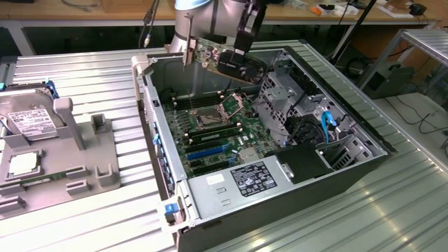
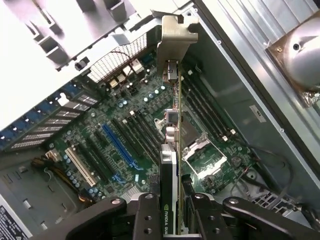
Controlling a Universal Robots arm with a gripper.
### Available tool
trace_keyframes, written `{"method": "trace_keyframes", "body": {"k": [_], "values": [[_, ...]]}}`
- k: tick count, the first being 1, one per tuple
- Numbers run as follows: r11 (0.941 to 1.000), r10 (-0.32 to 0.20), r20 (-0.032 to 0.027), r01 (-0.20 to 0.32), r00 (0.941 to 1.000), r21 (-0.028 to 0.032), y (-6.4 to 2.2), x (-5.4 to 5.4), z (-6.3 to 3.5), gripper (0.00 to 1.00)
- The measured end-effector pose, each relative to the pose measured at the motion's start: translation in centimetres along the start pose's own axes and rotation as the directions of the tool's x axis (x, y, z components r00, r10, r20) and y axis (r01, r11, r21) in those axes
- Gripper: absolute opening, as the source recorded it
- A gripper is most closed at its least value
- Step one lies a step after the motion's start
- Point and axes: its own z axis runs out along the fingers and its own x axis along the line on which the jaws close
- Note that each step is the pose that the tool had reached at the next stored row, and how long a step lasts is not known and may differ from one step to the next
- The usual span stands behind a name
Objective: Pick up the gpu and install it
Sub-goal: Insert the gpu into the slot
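The gpu (image 1: pixel 227 59) hangs in the air above the open computer case (image 1: pixel 364 137), with its black cooler face, green board and silver end bracket (image 1: pixel 188 50) showing. My gripper (image 1: pixel 246 31) is shut on its upper edge. In the wrist view the gpu (image 2: pixel 172 150) appears edge-on between my fingers (image 2: pixel 150 215), its bracket (image 2: pixel 174 37) pointing toward the case's rear wall. Below it lies the motherboard (image 1: pixel 210 134) with a blue expansion slot (image 2: pixel 116 145) and the CPU socket (image 2: pixel 200 155).
A grey fixture (image 1: pixel 77 152) on the exterior view's left holds a silver hard drive (image 1: pixel 31 123) with a white label. Inside the case sit the power supply (image 1: pixel 238 181), drive cages (image 1: pixel 290 100) and blue cables (image 1: pixel 328 126). RAM sticks (image 2: pixel 210 112) flank the socket.
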Motion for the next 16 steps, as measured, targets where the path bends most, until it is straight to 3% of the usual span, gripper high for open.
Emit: {"method": "trace_keyframes", "body": {"k": [4,7,9,12,16], "values": [[0.9970,-0.078,-0.0062,0.077,0.9970,-0.0032,-0.09,-0.07,0.00,0.27],[0.9905,-0.137,-0.0108,0.137,0.9905,-0.0060,-0.17,-0.12,0.00,0.27],[0.9823,-0.187,-0.0146,0.187,0.9822,-0.0087,-0.24,-0.17,0.00,0.27],[0.9678,-0.251,-0.0192,0.251,0.9677,-0.0123,-0.33,-0.24,0.00,0.27],[0.9328,-0.360,-0.0267,0.360,0.9324,-0.0194,-0.47,-0.33,0.02,0.27]]}}
